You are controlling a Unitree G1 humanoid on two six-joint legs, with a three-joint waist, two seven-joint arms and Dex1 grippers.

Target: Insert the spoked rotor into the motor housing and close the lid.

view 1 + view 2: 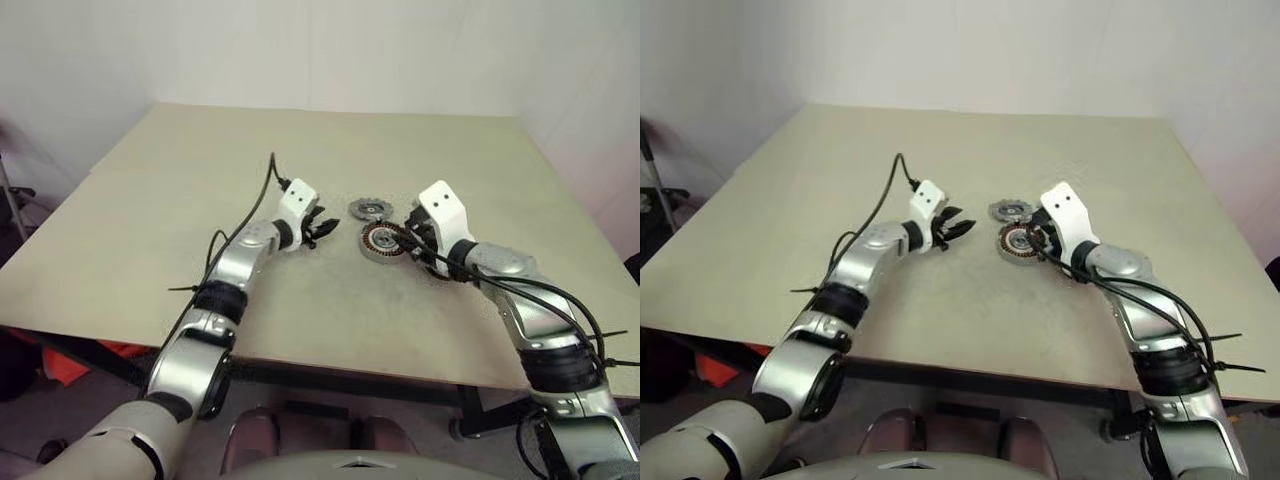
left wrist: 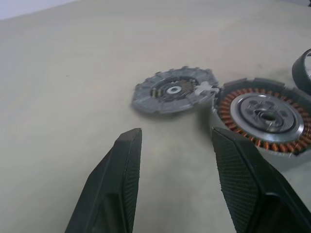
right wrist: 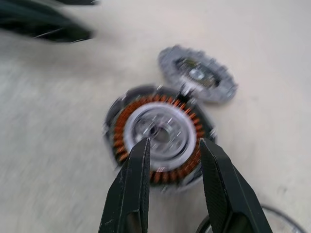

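Housing and lid on table

Housing [image 2: 262,116] rests on the table [image 1: 200,200], coils up, touching the lid [image 2: 174,91]. Left end effector [image 2: 177,141] is released, empty, beside both. Right end effector [image 3: 174,145] hovers over the housing, fingers parted, empty.

left gripper [image 2: 172,141] fingers apart over bare table [image 2: 73,73]; lid [image 2: 174,91] flat, its rim touching the copper-coiled motor housing [image 2: 265,115]

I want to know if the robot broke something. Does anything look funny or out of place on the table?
Nothing looks broken or spilled. The motor housing lies flat on the table, its copper coils showing, and the lid lies flat right beside it, touching its rim, not yet on it.
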